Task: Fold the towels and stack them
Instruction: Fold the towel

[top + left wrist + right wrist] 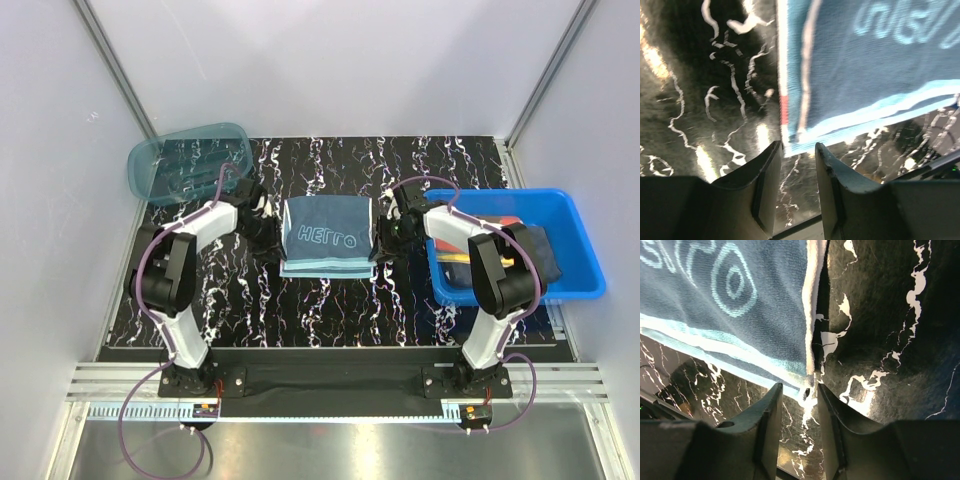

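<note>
A teal-blue towel [325, 240] with a pale "HELLO" print lies folded flat in the middle of the black marbled table [330, 310]. My left gripper [268, 238] is low at its left edge, open and empty. In the left wrist view the towel's corner [870, 65] lies just beyond the gripper [799, 150]. My right gripper [388, 238] is low at the towel's right edge, open and empty. In the right wrist view the towel's corner [725, 300] lies just ahead of the gripper [800, 390]. Neither gripper holds cloth.
A rigid blue bin [588, 262] at the right holds more towels: a dark grey-blue one [540, 245], with orange-red [505, 222] and yellow [455, 262] cloth showing. A translucent teal bin stands at the back left. White walls enclose the table.
</note>
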